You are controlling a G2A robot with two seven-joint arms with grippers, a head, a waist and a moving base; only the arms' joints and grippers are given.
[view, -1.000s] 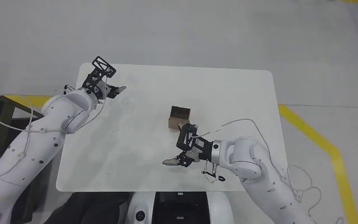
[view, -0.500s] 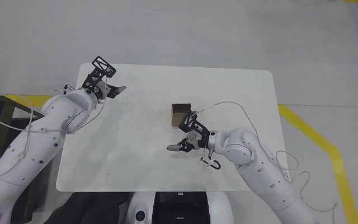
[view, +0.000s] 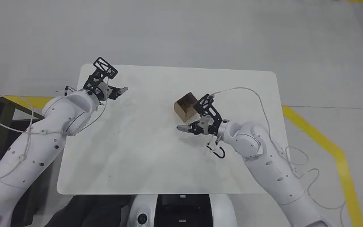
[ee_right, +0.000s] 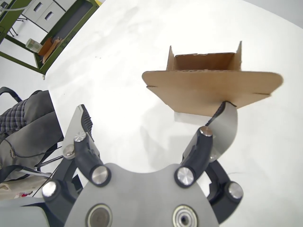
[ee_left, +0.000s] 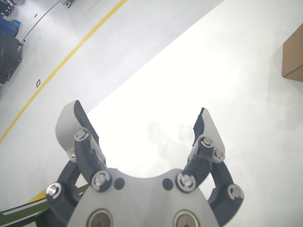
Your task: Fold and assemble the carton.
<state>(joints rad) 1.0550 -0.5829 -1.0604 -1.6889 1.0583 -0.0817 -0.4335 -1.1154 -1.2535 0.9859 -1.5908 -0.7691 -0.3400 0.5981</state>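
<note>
Surface (view: 142, 147): white, with rounded corners, carrying the one work item.

Carton (view: 186, 105): small, brown corrugated, partly assembled. It sits near the middle of the surface, somewhat toward the far edge, and lies askew to the surface edges. In the right wrist view the carton (ee_right: 213, 88) presents its open end, with the inner walls visible and two short side flaps standing up. One broad flap with rounded corners is folded outward toward the camera. A corner of the carton (ee_left: 293, 57) also appears at the margin of the left wrist view.

Right claw (view: 191, 117): positioned just beside the carton on its near side. In its own view the right claw (ee_right: 153, 109) is spread wide. One finger (ee_right: 225, 121) meets the outer edge of the broad flap from beneath. The other finger stands off over bare surface, well clear of the cardboard. Nothing is clamped between the two.

Left claw (view: 113, 78): located at the far left corner of the surface, well apart from the carton. In its own view the left claw (ee_left: 139, 109) is spread wide and holds nothing.
</note>
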